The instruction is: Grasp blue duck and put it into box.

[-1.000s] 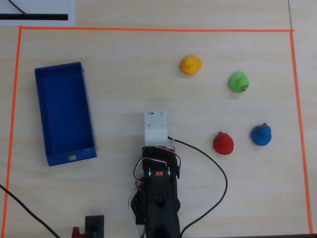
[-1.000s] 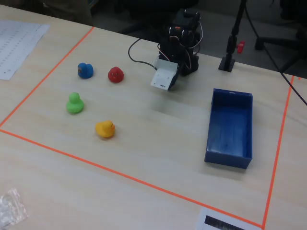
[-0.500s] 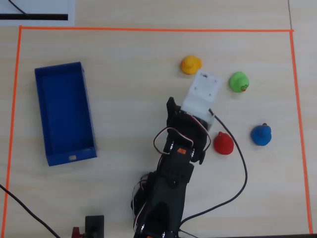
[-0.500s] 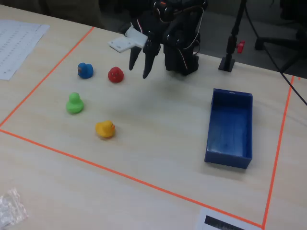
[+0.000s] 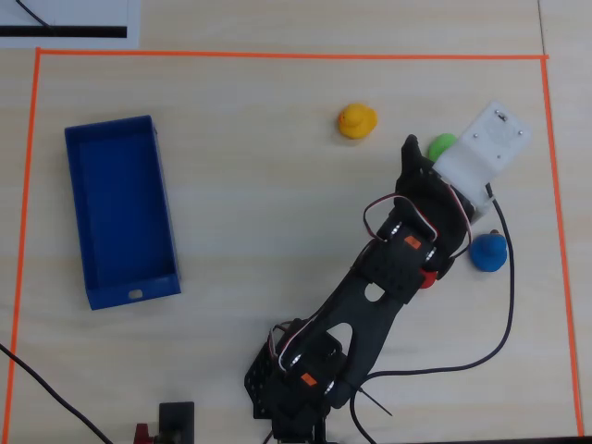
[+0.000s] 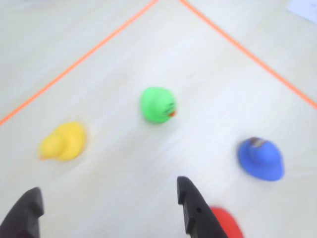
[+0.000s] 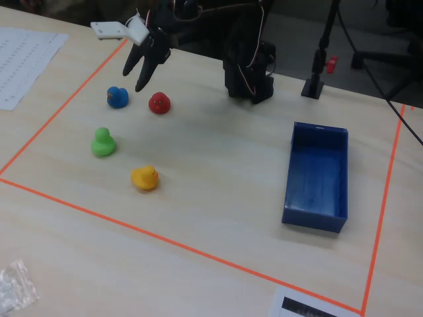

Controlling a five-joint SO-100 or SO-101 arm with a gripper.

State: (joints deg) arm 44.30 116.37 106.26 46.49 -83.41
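The blue duck sits on the table at the right, beside my arm. It is also in the wrist view at the right and in the fixed view. My gripper hangs open and empty in the air, above the table near the green duck. In the wrist view the gripper has its two black fingers wide apart over bare table. In the overhead view the gripper is partly under the white camera mount. The blue box lies far left and is empty; in the fixed view the box is at the right.
A green duck and a yellow duck lie ahead of the fingers. The red duck is by the right finger. Orange tape frames the work area. A black stand and the arm base are at the back.
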